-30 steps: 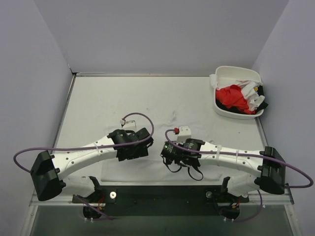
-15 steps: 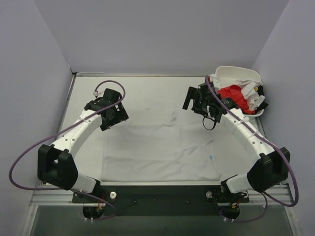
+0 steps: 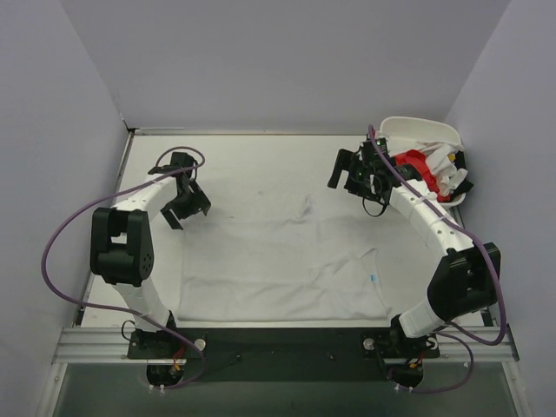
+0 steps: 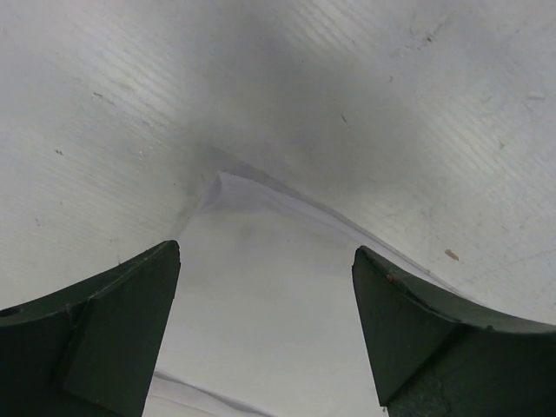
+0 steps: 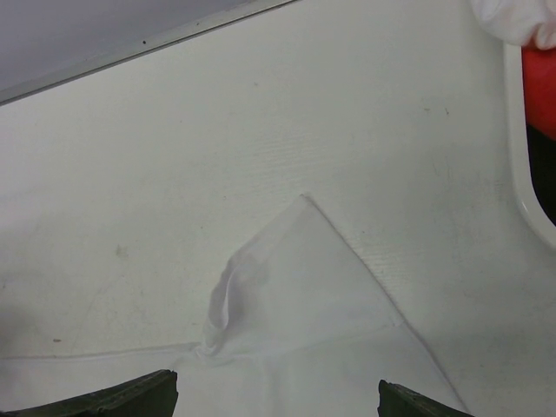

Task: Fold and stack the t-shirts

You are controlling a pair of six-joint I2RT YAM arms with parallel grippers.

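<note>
Hovering over the far edge of the spread white t-shirt (image 3: 278, 269), both arms sit at opposite ends of it. The shirt lies flat on the table (image 3: 261, 156), filling the near half from about 8 o'clock to 4 o'clock. Its long axis runs 9 to 3, and its small blue neck label (image 3: 373, 280) shows near the 4 o'clock end.

The left gripper (image 3: 188, 211) hangs at about 10 o'clock with its fingers wide apart and nothing between them. In its wrist view the far left corner of the cloth (image 4: 221, 178) lies just ahead, centred in the gap, with the fabric running back under the jaws. The right gripper (image 3: 346, 181) hangs at about 1 o'clock, also spread wide and empty. Its wrist view shows a pointed flap, probably a sleeve tip (image 5: 304, 198), lying a little ahead of the fingertips and apart from them.

The other shirts, a bright red one (image 3: 413, 163) among white ones, sit bundled in the white tub (image 3: 417, 126) at 2 o'clock, just beside the right gripper.

Each arm is the nearer one to its own far corner, so the likely move is a paired pinch. The left looks closer to lined up, while the right would need to reach forward first.
</note>
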